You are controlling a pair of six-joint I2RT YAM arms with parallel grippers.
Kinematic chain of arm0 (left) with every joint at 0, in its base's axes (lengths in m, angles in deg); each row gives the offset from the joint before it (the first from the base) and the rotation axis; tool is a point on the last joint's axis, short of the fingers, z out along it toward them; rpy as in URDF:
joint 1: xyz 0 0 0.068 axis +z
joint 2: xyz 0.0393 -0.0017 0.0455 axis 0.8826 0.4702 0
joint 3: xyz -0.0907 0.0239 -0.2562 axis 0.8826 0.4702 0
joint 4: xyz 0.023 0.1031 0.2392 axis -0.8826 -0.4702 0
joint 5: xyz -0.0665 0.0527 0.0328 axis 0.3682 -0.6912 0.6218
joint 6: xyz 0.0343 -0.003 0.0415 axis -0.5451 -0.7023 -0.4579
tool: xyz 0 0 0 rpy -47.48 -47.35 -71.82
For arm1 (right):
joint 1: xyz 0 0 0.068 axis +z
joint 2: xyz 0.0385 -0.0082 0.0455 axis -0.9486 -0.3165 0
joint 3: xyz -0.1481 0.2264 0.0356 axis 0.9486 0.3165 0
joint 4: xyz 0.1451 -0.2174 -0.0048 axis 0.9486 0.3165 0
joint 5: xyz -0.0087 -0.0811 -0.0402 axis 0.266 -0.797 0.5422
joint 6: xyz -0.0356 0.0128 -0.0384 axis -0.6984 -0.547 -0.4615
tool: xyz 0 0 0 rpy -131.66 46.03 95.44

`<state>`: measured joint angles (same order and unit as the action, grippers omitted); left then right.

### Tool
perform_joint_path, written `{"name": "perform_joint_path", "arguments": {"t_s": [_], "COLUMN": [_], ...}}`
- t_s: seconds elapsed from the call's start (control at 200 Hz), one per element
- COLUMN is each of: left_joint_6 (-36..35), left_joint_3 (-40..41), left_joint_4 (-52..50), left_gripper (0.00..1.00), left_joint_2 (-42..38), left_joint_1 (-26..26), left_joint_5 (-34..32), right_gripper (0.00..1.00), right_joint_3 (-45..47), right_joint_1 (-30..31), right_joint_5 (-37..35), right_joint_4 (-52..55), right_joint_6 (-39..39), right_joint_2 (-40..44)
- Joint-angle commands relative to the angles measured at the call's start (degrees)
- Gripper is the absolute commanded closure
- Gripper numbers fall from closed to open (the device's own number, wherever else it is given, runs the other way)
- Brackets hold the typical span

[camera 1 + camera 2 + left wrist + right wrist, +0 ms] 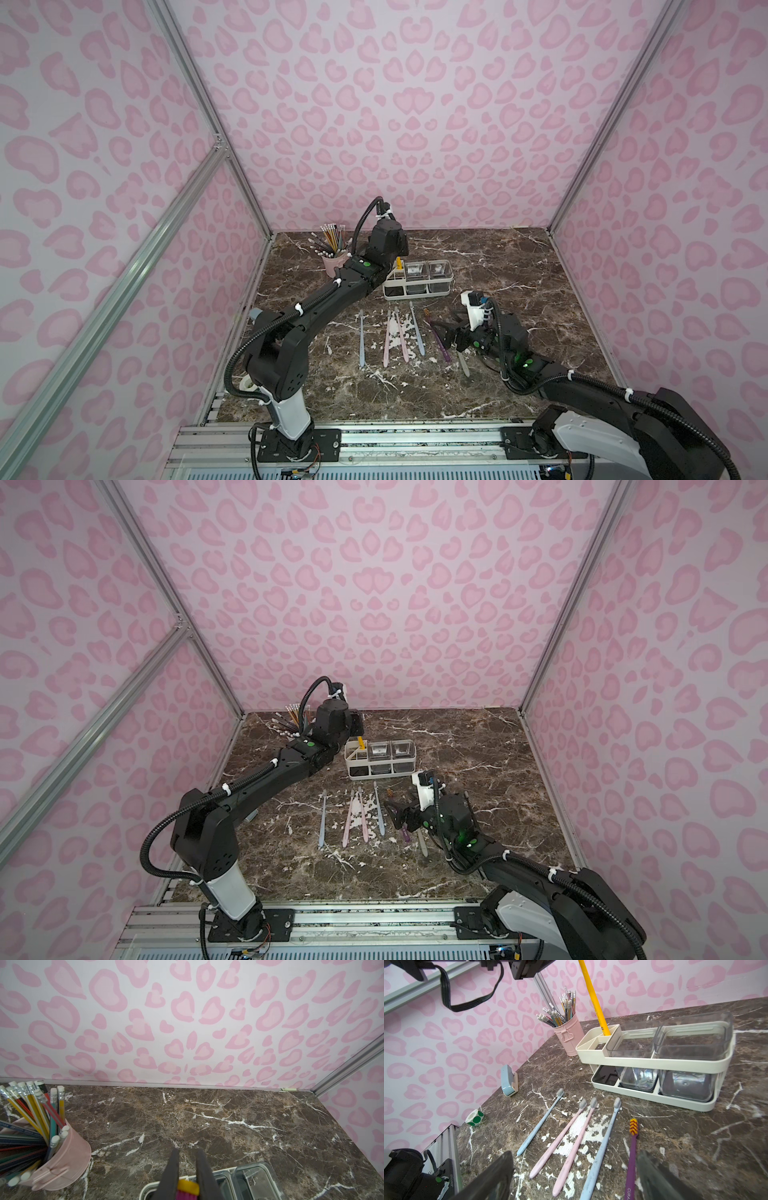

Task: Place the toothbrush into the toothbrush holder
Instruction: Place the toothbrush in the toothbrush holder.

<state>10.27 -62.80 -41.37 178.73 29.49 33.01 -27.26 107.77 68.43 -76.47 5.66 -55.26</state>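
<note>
Insertion stage, read from the wrist views and both top views. Left gripper (pixel 187 1154): jaws clamped on the upper end of the yellow toothbrush (pixel 593 1001), where yellow and magenta show between the fingers (pixel 172 1172). Toothbrush long axis: near upright and leaning a little, with the handle end down inside a rear slot at the divided end of the white toothbrush holder (pixel 654 1061), just beside a clear cup (pixel 633 1043). The slot lies directly beneath the gripper, so the move you face probably runs down along that axis and ends in a release. You cannot tell whether the handle already touches the holder's floor. Right gripper (pixel 573 1164): jaws wide apart and holding nothing, low over the purple toothbrush (pixel 632 1159) that lies flat on the marble tabletop (pixel 695 1136), apart from the holder. Of your two grippers, the left is the nearer to the slot.
</note>
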Motion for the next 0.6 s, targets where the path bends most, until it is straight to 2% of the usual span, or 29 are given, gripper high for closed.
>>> {"name": "perform_joint_path", "arguments": {"t_s": [0.0,0.595], "left_joint_6": [0.11,-0.28], "left_joint_3": [-0.62,1.35], "left_joint_4": [2.26,4.30], "left_gripper": [0.97,0.97], "left_joint_2": [0.32,5.97], "left_joint_1": [0.01,-1.90], "left_joint_5": [0.01,-2.69], "right_gripper": [0.06,0.06], "right_joint_3": [-0.83,-1.89], "right_joint_1": [0.28,1.65], "right_joint_5": [0.29,0.56], "right_joint_4": [-1.80,-1.37], "right_joint_6": [-0.77,-1.76], "right_joint_2": [-0.19,-2.03]}}
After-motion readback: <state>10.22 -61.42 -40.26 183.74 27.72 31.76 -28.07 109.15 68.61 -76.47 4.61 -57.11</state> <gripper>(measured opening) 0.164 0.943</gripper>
